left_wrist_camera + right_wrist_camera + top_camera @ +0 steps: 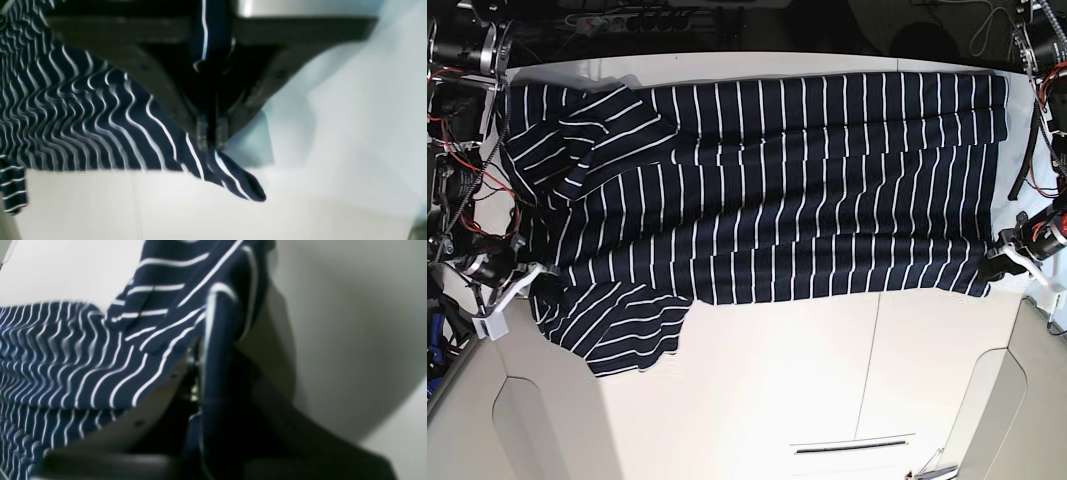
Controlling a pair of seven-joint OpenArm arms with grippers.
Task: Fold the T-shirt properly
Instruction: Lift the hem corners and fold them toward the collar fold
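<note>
The T-shirt [767,190], dark navy with thin white stripes, lies spread wide across the white table [777,380], sleeves at the left of the base view. At its right corner my left gripper [999,262] is shut on the hem. The left wrist view shows the fingers [211,138] pinched on the striped fabric [83,126], a corner poking out below them. My right gripper [535,278] is shut on the shirt's edge near the lower sleeve. In the right wrist view the cloth [66,356] drapes over the fingers [203,350] and hides their tips.
Arm bases with red wiring [462,170] stand at the left edge, and cables [1037,120] at the right. The table has rounded cut-outs at both near corners [1002,420] and a narrow slot [852,446] near the front.
</note>
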